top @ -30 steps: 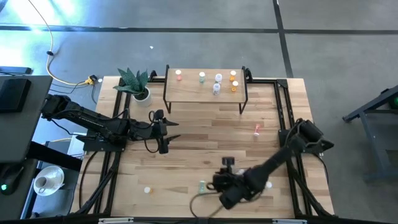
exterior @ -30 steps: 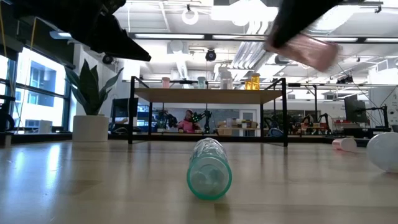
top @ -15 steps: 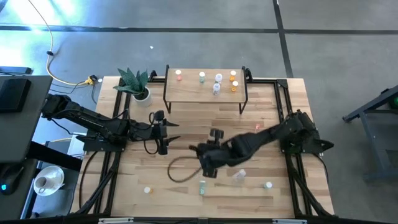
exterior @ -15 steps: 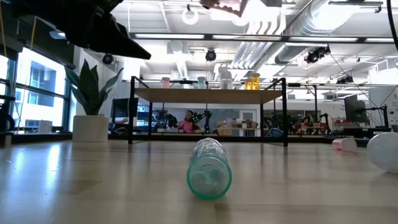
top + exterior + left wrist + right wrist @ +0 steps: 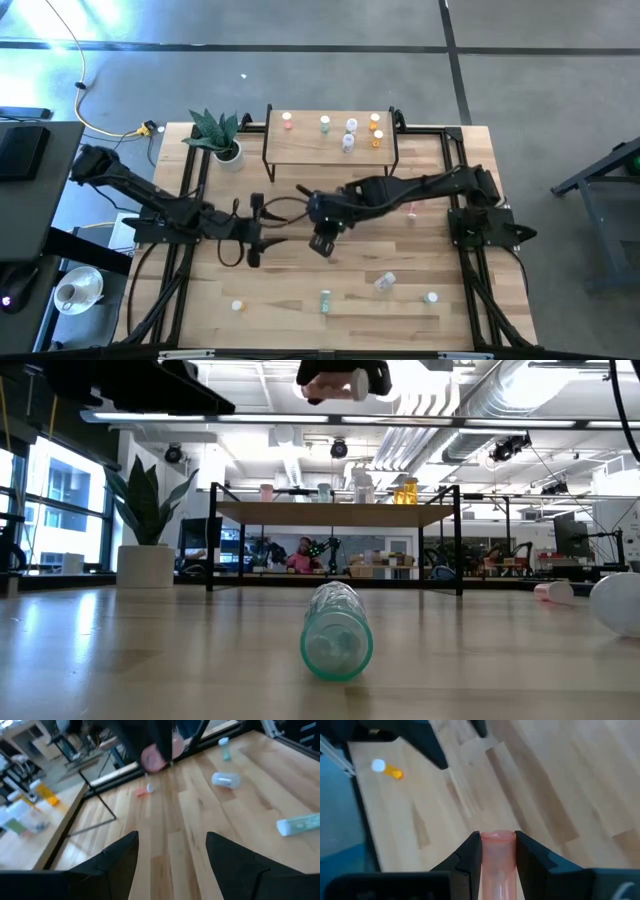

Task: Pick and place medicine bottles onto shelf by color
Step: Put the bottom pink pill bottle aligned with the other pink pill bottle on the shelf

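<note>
Okay, my right gripper [image 5: 495,851] has its fingers clamped on one pink bottle [image 5: 496,855], up over mid-table. Left gripper [image 5: 172,851] hangs near it, fingers apart. I count six bottles on the shelf [image 5: 300,147] and five loose on the table [image 5: 290,290]

The table [image 5: 300,270] was a pale striped wooden top, standing on a grey concrete floor [image 5: 300,70] crossed by dark seams. A potted plant [image 5: 217,133] sat at one far corner (in the level view it rose in a white pot before a tall bright window [image 5: 60,500]). A yellow cable [image 5: 95,120] trailed over the floor. Beyond the table the room ran deep, with white ceiling ducts [image 5: 420,420], strip lights and cluttered workbenches [image 5: 400,565].
</note>
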### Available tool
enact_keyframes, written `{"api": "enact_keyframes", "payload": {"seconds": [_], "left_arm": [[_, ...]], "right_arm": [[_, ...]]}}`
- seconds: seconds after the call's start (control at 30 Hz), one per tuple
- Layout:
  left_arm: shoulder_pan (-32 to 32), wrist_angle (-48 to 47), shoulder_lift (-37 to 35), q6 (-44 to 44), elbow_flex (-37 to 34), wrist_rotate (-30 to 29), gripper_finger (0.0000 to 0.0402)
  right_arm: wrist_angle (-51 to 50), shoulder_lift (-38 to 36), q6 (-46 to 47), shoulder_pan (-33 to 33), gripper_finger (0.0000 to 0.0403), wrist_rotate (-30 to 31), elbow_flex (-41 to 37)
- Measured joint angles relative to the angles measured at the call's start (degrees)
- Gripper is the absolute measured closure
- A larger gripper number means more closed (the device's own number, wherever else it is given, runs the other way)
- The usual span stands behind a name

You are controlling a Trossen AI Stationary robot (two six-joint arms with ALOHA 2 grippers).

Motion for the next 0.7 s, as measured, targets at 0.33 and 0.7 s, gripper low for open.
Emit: {"api": "enact_keyframes", "payload": {"seconds": [0.33,0.7], "left_arm": [[-6.7,3.2,1.7,8.0,0.0,-11.5,0.0179],[-11.8,26.7,17.1,33.3,0.0,-27.5,0.0179]], "right_arm": [[3.1,0.0,9.8,-4.0,0.0318,-10.1,0.0],[6.2,0.0,16.3,-6.5,0.0318,-11.0,0.0]]}}
